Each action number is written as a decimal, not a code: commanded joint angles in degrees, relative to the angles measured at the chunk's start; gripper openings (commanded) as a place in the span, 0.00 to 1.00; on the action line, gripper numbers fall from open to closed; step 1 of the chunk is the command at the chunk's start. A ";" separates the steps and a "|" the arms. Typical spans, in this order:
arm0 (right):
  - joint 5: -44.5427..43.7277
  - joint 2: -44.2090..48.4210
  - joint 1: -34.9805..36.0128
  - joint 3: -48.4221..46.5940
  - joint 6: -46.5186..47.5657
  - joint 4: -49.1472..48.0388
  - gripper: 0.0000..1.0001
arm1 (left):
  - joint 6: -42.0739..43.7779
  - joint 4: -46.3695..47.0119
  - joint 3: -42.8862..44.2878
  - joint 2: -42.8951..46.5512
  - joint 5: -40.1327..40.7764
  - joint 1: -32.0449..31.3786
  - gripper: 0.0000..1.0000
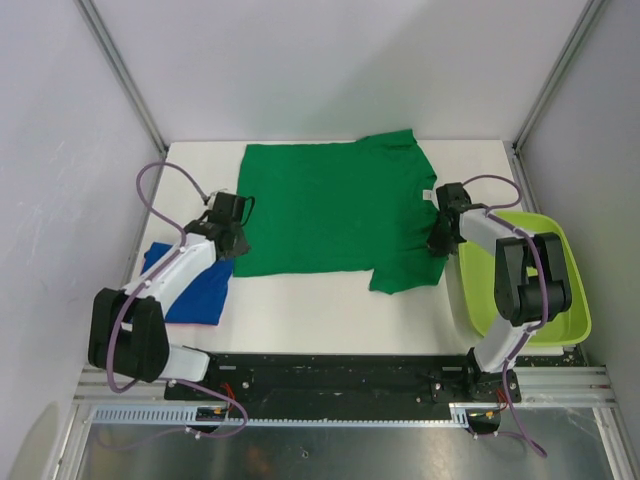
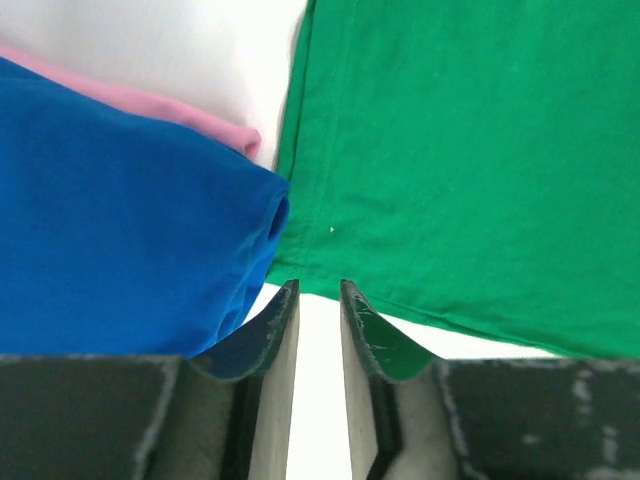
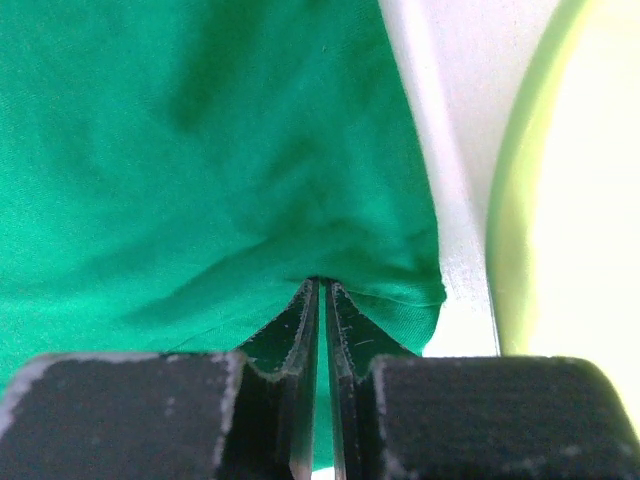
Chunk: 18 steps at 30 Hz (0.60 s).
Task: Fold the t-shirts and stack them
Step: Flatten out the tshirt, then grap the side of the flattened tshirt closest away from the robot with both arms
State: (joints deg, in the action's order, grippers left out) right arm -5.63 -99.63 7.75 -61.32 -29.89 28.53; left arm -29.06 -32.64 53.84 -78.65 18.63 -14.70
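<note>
Closest to the lens on my right wrist view, the right gripper [image 3: 322, 285] has its jaws clamped on a puckered bit of the green t-shirt [image 1: 335, 205], the cloth bunching up just ahead of the fingertips. That shirt lies spread flat across the table [image 1: 300, 310], its body stretching away to the left of that hand, with the lime tub [image 1: 575, 300] just off the hand's right side. At the shirt's other end, the left gripper [image 2: 318, 290] is unclenched: there is a narrow gap between its jaws, only bare table shows in it, and the green hem lies just ahead of the tips, not yet between them. Immediately left of that hand sits the blue t-shirt [image 2: 120, 230], already folded into a pad with a pink t-shirt under it showing on the far side. I judge the blue one done and the green one at the very start of its first fold, with only one end secured. Next I would need to nudge the left hand forward over the hem, pinch it without catching the blue fold alongside, then lift both ends together so the cloth carries over evenly.
</note>
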 commanded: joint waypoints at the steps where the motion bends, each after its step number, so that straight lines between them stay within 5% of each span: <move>1: -0.98 3.11 0.11 -1.51 0.62 0.88 0.10 | -4.40 0.57 -1.98 -1.91 -3.13 0.46 0.24; 5: 0.73 4.79 0.83 -1.48 0.70 0.46 0.16 | -5.86 1.87 -3.64 -2.81 -2.84 0.46 0.22; 12: 0.12 9.75 2.74 -1.52 0.65 2.23 0.36 | -7.79 3.68 -6.38 -3.47 -1.59 0.48 0.36; 18: -0.92 14.30 5.92 0.16 0.14 4.50 0.39 | -10.77 5.76 -8.07 -4.50 -0.78 0.55 0.38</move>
State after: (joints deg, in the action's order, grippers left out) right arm -5.30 -89.52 11.70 -61.30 -29.74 31.03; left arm -36.45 -29.85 46.65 -82.37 16.27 -14.59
